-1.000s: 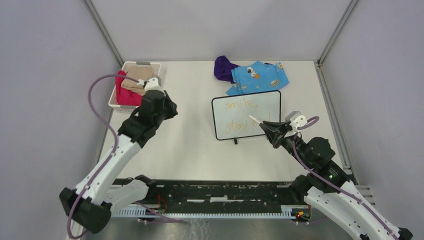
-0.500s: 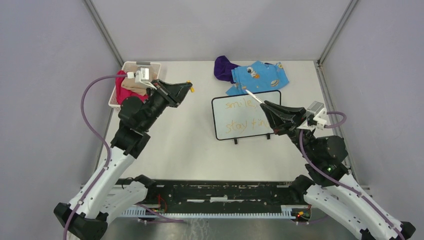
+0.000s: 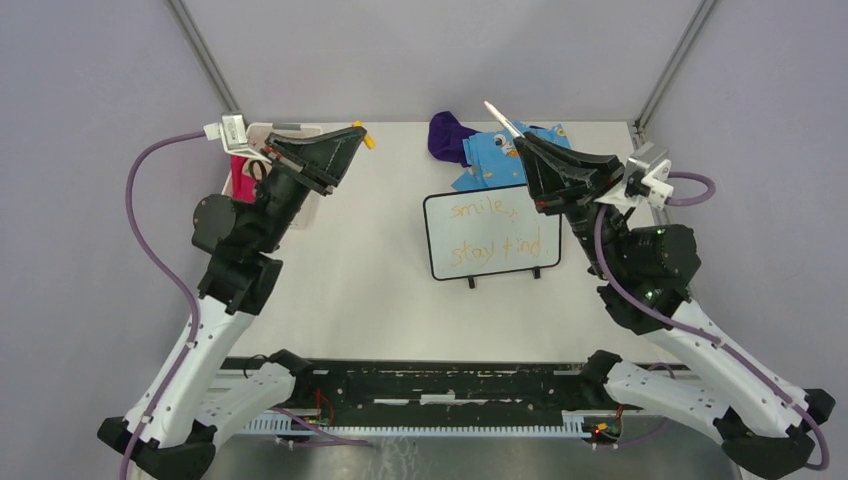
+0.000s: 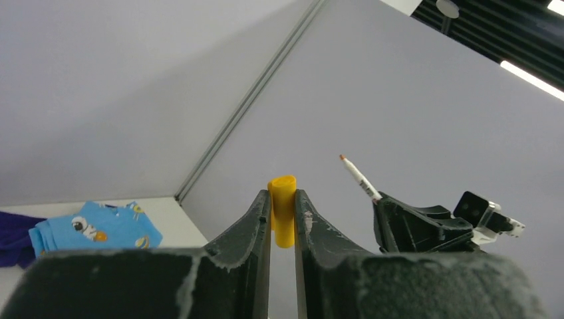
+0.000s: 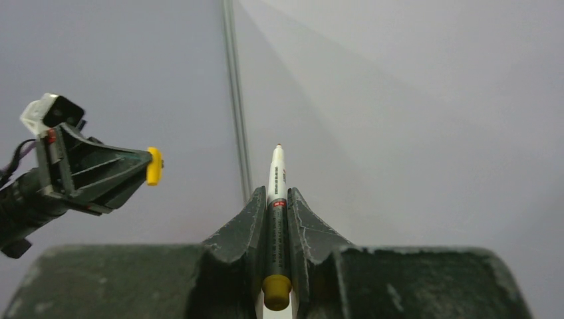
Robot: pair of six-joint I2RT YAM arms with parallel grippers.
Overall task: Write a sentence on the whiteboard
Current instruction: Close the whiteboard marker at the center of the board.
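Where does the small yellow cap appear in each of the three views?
Top external: yellow cap upper left of centre, at the tip of the left gripper.
Left wrist: yellow cap at centre, between the fingers.
Right wrist: yellow cap left of centre.
Shared landmark: the marker in the right gripper, visible in all three.

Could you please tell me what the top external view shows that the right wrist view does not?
Only the top external view shows the whiteboard with the orange sentence, and the blue cloth and purple cloth behind it. Only the right wrist view shows the yellow rear end of the marker. Both show the right gripper shut on the marker and the left gripper shut on the yellow cap.
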